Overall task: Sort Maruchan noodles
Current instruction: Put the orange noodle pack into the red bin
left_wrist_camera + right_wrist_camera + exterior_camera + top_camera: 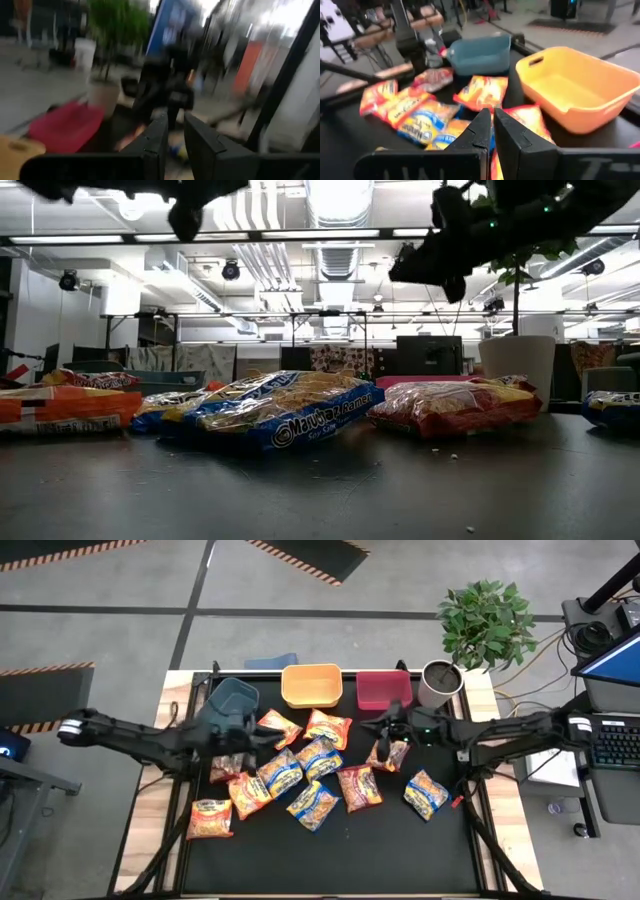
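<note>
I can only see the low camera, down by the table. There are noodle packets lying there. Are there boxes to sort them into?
Observer: Yes. The high view shows three bins in a row along the table's back: a blue bin, a yellow bin and a red bin.
Operator: Is anything in them?
Observer: No, no packets show in any of the three.
Operator: Where's the right gripper?
Observer: The right gripper hovers over a red-trimmed packet just in front of the red bin, fingers shut on nothing.
Operator: And the other one?
Observer: The left gripper is over the packets near the blue bin.
</note>
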Motion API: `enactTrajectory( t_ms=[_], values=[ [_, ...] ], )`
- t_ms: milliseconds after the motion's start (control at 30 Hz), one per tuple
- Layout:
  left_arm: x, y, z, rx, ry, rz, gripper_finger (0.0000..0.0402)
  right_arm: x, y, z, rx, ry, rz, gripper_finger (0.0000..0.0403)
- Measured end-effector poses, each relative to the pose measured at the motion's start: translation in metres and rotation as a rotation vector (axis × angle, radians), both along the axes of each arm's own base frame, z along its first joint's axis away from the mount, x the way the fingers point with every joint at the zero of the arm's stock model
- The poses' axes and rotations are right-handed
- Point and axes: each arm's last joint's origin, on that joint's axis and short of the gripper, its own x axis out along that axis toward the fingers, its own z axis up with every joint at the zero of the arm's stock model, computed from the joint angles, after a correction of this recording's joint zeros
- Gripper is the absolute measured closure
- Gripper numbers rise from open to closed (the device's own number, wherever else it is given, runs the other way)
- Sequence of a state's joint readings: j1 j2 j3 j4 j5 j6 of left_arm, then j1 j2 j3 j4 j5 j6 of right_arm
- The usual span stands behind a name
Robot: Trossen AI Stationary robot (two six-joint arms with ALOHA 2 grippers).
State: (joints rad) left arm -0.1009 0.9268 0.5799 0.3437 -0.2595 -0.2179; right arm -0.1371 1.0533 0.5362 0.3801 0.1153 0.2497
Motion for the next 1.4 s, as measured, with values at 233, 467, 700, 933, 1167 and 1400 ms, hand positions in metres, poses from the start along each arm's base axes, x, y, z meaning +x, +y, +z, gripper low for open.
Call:
enactTrajectory(
  t_ms=[233,467,700,933,1167,1400],
  values=[
    [0.039,-0.004,-0.002,0.151,0.411,-0.021,0.0357,0.021,-0.003,-0.013,0.093,0.098,-0.012,0.039],
    [0.07,-0.003,-0.025,0.26,0.594,-0.045,0.0357,0.04,-0.005,-0.026,0.161,0.22,-0.036,0.039],
    [0.085,0.016,-0.05,0.292,0.707,-0.009,0.0357,0.057,-0.01,-0.042,0.211,0.33,-0.066,0.039],
    [0.095,0.05,-0.078,0.303,0.82,0.066,0.0357,0.064,-0.025,-0.06,0.271,0.441,-0.141,0.039],
    [0.102,0.084,-0.101,0.3,0.868,0.14,0.0357,0.06,-0.046,-0.068,0.342,0.499,-0.24,0.039],
    [0.106,0.101,-0.124,0.284,0.91,0.135,0.0357,0.06,-0.057,-0.067,0.37,0.474,-0.273,0.039]
  ],
)
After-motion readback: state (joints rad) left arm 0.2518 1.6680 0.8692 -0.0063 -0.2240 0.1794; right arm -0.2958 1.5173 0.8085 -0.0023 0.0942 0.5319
